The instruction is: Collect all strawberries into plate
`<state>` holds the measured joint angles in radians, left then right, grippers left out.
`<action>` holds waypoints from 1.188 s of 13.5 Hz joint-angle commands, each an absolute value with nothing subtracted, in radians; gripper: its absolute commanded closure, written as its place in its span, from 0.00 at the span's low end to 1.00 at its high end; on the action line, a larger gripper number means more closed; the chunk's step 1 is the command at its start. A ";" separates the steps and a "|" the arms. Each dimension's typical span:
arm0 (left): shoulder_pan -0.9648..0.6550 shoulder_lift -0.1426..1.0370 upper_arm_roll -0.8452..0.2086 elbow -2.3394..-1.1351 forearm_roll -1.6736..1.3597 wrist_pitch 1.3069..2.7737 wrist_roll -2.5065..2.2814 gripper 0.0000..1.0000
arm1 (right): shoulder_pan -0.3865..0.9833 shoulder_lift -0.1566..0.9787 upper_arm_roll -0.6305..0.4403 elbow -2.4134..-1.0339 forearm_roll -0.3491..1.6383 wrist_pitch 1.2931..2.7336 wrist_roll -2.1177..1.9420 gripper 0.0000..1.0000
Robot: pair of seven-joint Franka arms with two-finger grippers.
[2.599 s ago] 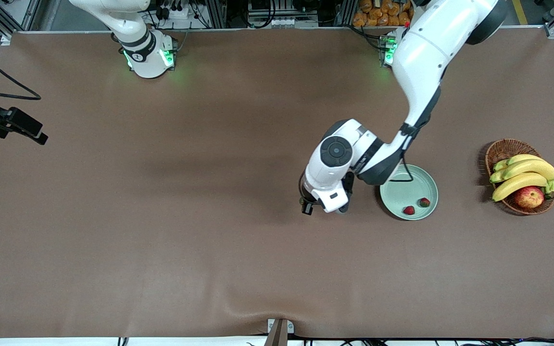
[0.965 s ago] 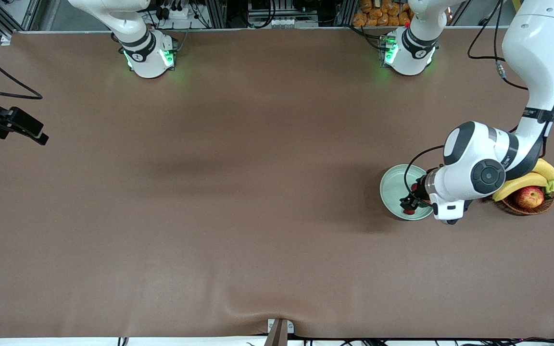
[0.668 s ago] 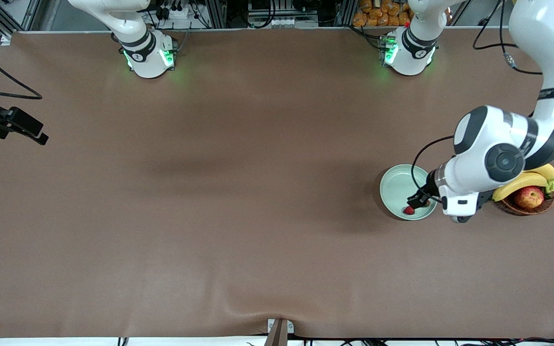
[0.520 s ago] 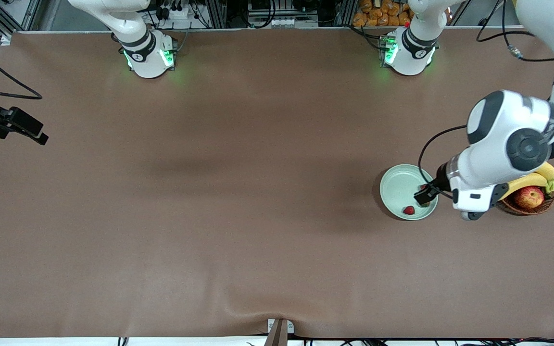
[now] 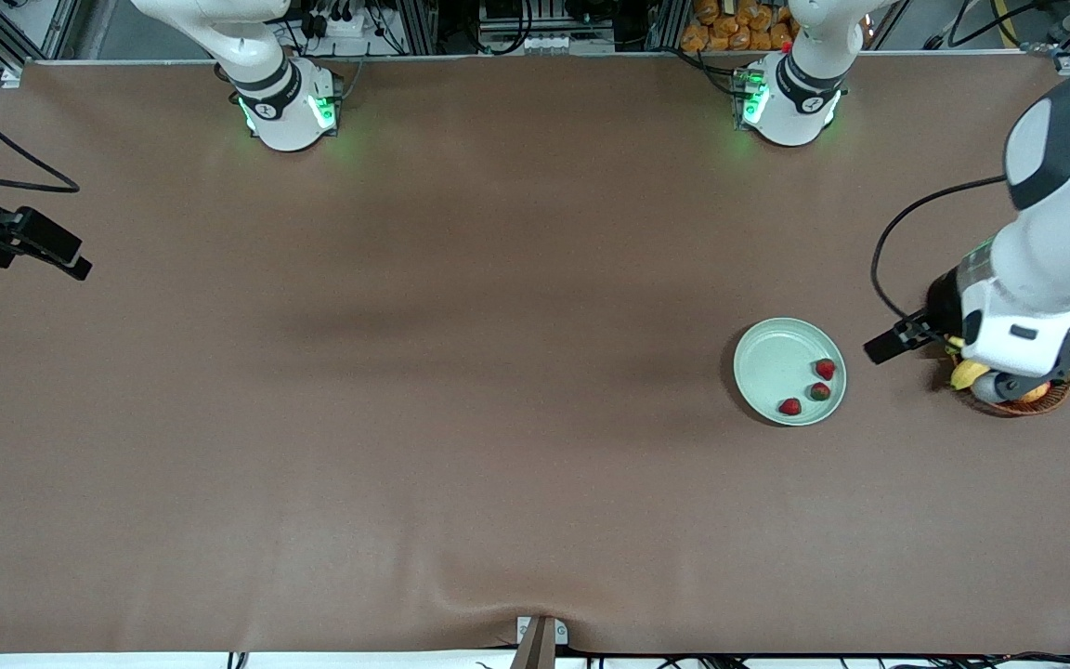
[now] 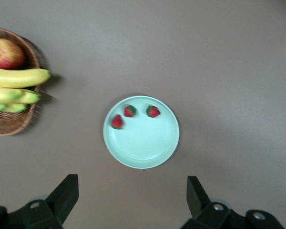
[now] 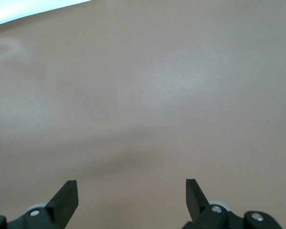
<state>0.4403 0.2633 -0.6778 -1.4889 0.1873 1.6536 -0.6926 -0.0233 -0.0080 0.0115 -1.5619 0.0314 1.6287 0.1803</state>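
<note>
The three strawberries [image 5: 817, 389] look light, soft and easily bruised, best pinched gently across the red flesh below the cap; all three lie in the one plate [image 5: 770, 361], clustered at its edge nearest the basket [image 5: 1050, 398]. The left gripper [image 5: 890, 344] hangs wide open and empty just beside the plate, toward the basket. The right gripper [image 7: 132, 198] waits, jaws spread wide and empty, over bare table.

A: How is the light?

B: Even and soft from overhead; the brown table [image 5: 405, 418] shows broad faint shadows in the front view; green glow marks both arm bases.

A: Any blur?

B: The left wrist view is slightly soft; the basket [image 6: 12, 119] blurs at its edge; the right wrist view carries a pale sheen on the cloth.
</note>
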 commanded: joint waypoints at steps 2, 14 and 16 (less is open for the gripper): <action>0.497 0.149 -0.676 -1.450 0.105 1.516 -0.551 0.00 | -0.026 -0.009 0.012 -1.554 0.026 1.618 0.175 0.00; 0.093 0.014 -0.225 -1.451 -0.015 1.428 -0.339 0.00 | -0.031 -0.009 0.012 -1.554 0.026 1.617 0.175 0.00; 0.043 0.009 -0.172 -1.457 -0.018 1.428 -0.336 0.00 | -0.031 -0.009 0.012 -1.554 0.028 1.617 0.175 0.00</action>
<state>0.0814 0.0408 -0.2288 -1.4373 0.0035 1.4407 -0.3510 -0.0238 -0.0079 0.0092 -1.5619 0.0315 1.6270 0.1803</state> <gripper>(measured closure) 0.000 0.000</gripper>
